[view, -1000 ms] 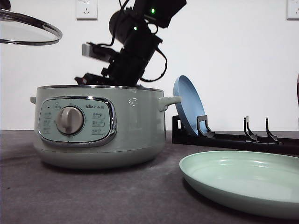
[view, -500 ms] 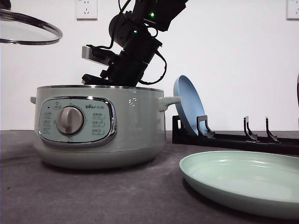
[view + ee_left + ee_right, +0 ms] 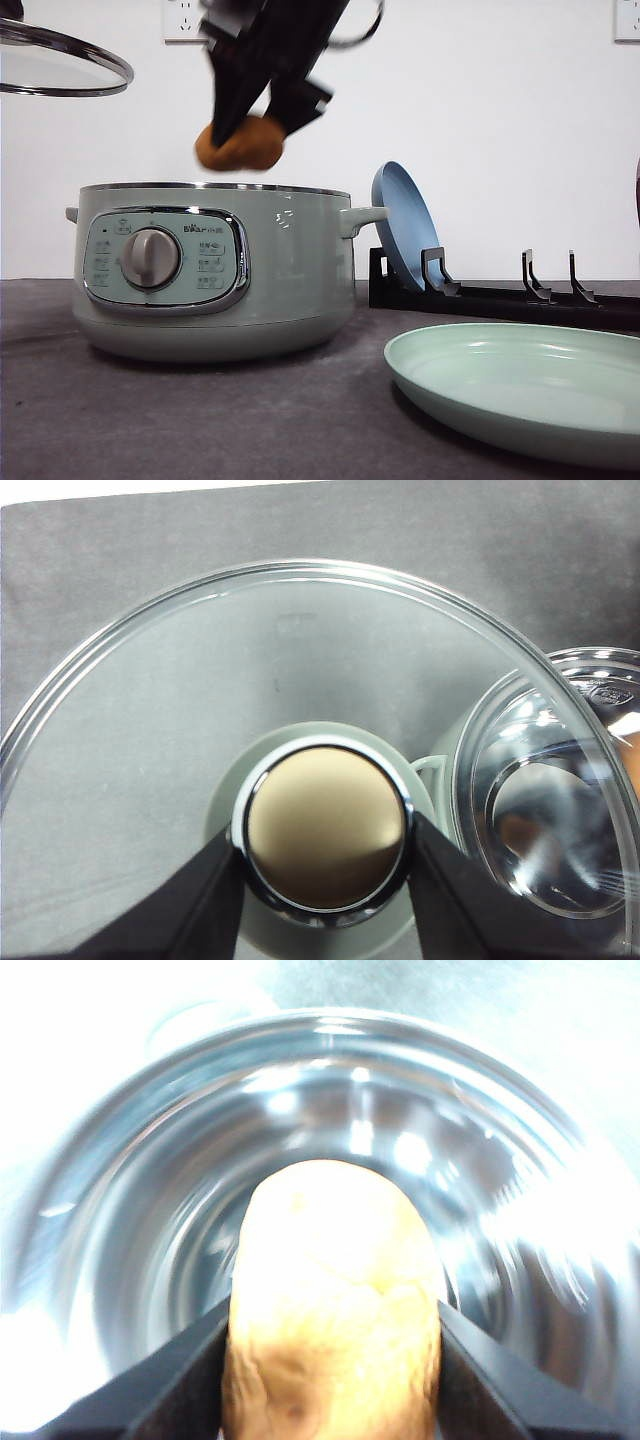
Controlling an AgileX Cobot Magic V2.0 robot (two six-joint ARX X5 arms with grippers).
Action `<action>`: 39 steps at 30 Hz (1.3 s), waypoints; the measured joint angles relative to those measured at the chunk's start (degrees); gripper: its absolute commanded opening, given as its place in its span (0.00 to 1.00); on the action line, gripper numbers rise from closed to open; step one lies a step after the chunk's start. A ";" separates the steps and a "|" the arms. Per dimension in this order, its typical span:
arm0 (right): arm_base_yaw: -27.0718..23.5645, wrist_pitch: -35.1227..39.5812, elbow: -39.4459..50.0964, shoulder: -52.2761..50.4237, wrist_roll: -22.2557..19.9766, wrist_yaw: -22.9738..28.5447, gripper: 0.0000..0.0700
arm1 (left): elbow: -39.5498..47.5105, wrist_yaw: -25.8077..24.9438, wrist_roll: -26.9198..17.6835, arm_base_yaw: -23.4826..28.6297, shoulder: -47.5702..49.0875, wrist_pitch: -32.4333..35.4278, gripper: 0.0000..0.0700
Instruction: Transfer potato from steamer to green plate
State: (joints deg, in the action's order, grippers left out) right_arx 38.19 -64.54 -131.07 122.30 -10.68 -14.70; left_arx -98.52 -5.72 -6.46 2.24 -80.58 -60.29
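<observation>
The orange-brown potato (image 3: pixel 240 143) hangs just above the open sage-green steamer (image 3: pixel 280 270), clamped in my right gripper (image 3: pixel 245 135). In the right wrist view the potato (image 3: pixel 333 1300) sits between both dark fingers (image 3: pixel 180 1380), with the steamer's shiny inner pot (image 3: pixel 150 1210) below it. The pale green plate (image 3: pixel 520 385) lies on the table at the front right. My left gripper (image 3: pixel 325 855) is shut on the knob (image 3: pixel 325 825) of the glass lid (image 3: pixel 150 730), held up at the upper left (image 3: pixel 60 65).
A black dish rack (image 3: pixel 500 290) stands behind the green plate with a blue plate (image 3: pixel 402 225) upright in it, close to the steamer's right handle (image 3: pixel 362 217). A dark grey cloth (image 3: pixel 200 420) covers the table.
My right gripper has risen out of the steamer with the potato in it. The lid and the left arm have stayed where they were.
</observation>
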 measured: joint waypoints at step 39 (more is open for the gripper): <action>-14.62 22.84 83.03 -58.38 11.66 -0.30 0.36 | 0.00 0.00 -0.01 0.00 0.00 -0.79 0.02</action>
State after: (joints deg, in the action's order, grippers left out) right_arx 23.57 -41.71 -48.04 63.92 0.97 -15.00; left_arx -98.52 -5.72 -6.46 2.24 -80.58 -61.08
